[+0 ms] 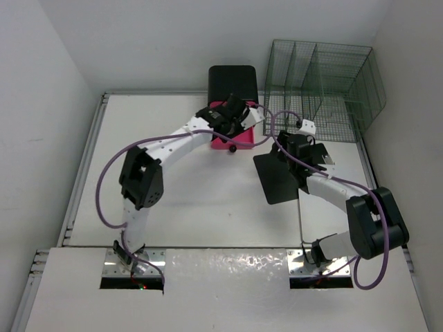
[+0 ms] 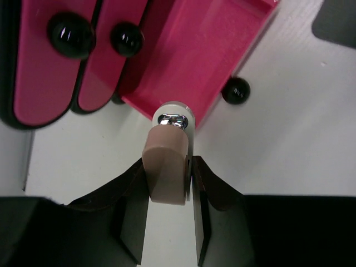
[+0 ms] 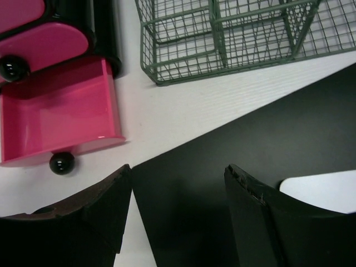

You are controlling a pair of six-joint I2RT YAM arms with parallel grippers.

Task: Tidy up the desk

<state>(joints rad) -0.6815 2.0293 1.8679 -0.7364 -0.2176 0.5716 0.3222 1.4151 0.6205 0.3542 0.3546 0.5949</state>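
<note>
The white desk [image 1: 201,207] carries a black drawer unit [image 1: 233,81] with pink drawer fronts at the back centre. Its lowest pink drawer [image 2: 194,50] is pulled open and looks empty; it also shows in the right wrist view [image 3: 55,122]. My left gripper [image 2: 168,167] is shut on a small beige block with a chrome tip [image 2: 166,167], held at the drawer's front edge by the black knob [image 2: 236,90]. From above it sits over the drawer [image 1: 235,131]. My right gripper [image 3: 178,178] is open and empty, low over a flat black sheet [image 3: 250,128].
A green wire mesh organizer [image 1: 322,86] stands at the back right, close to the right gripper [image 1: 285,140]. The black sheet [image 1: 280,178] lies right of centre and has a white label [image 3: 322,189]. Two closed pink drawers [image 2: 44,61] sit left of the open one.
</note>
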